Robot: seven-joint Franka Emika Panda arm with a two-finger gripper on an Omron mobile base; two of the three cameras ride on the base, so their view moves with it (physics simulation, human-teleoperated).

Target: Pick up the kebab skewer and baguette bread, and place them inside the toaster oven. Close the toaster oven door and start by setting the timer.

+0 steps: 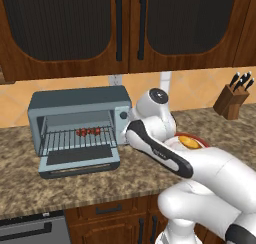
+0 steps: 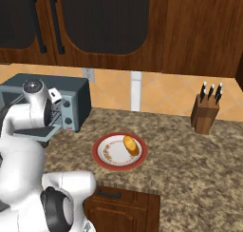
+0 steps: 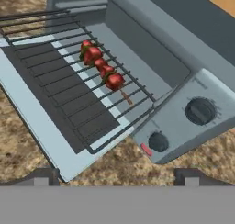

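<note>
Speckled brown counter [image 1: 75, 183], toaster oven [image 1: 80, 115] open.
Toaster oven door [image 1: 80, 160] lies flat; kebab skewer [image 3: 103, 69] rests on the rack inside. Right of the oven, baguette bread [image 2: 131, 145] sits on a red-rimmed plate [image 2: 107, 157]. Claw [image 3: 117, 175] hangs empty before the oven, jaws spread.

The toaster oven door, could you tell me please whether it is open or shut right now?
Open: the toaster oven door lies folded down flat in front of the toaster oven, exposing the wire rack with the kebab skewer on it.
</note>
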